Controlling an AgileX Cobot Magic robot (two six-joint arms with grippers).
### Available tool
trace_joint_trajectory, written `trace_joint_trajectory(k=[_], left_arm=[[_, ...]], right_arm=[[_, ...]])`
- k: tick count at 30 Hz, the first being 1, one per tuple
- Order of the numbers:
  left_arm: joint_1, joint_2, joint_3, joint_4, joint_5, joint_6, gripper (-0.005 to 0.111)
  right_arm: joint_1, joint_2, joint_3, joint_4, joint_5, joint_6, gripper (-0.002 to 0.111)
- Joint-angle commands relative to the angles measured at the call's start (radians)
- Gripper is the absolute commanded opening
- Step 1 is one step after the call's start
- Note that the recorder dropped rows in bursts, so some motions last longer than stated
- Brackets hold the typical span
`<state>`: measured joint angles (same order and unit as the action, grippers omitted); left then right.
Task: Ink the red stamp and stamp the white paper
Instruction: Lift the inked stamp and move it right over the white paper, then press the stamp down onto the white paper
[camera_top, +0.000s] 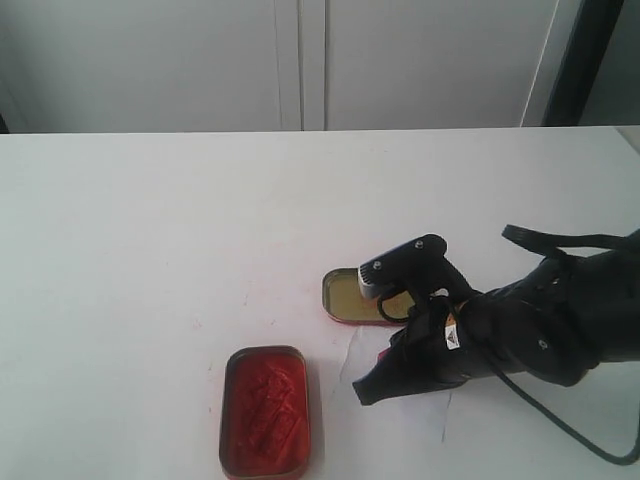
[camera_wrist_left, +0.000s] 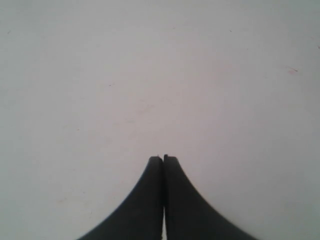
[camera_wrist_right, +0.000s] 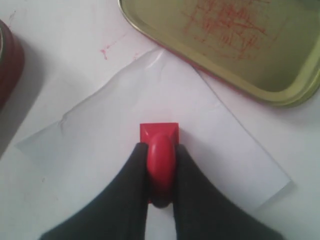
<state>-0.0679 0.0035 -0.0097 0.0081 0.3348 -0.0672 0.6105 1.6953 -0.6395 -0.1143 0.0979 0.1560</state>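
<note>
White tabletop (camera_top: 150, 230) fills the scene, with pale cabinet panels (camera_top: 300, 60) behind it.

Items on the surface:
- Tin of red ink (camera_top: 265, 410), open, near the front edge.
- Shallow tin with a gold lining (camera_wrist_right: 240, 40), open, its inside smeared with red marks. It lies apart from the ink tin, further back and to the right in the exterior view.
- White paper (camera_wrist_right: 100, 130), creased, flat on the table just in front of the gold tin. One corner reaches that tin's rim.

Right gripper (camera_wrist_right: 161, 150): lowered over the paper. Its fingers (camera_wrist_right: 135, 170) pinch the rounded handle of the red stamp (camera_wrist_right: 160, 132) from both sides. The stamp stands upright, and its rectangular base is down on the sheet, near the middle. The wrist view shows no gap under the base.

Left gripper (camera_wrist_left: 163, 159): fingertips pressed together, holding nothing, above bare tabletop. It does not appear in the exterior view.

A few faint red specks mark the table beside the paper.
</note>
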Motion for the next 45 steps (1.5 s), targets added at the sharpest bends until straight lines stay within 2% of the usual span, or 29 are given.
trace_joint_trajectory(k=[1, 16, 30, 45], left_arm=[[0.001, -0.003, 0.01, 0.0, 0.016, -0.004, 0.0], [0.001, -0.003, 0.01, 0.0, 0.016, -0.004, 0.0], [0.001, -0.003, 0.01, 0.0, 0.016, -0.004, 0.0], [0.001, -0.003, 0.01, 0.0, 0.016, -0.004, 0.0]], right_arm=[[-0.003, 0.117, 0.036, 0.008, 0.221, 0.007, 0.0], [-0.003, 0.162, 0.036, 0.013, 0.278, 0.007, 0.0], [-0.003, 0.162, 0.036, 0.013, 0.434, 0.007, 0.0], [-0.003, 0.162, 0.036, 0.013, 0.517, 0.007, 0.0]])
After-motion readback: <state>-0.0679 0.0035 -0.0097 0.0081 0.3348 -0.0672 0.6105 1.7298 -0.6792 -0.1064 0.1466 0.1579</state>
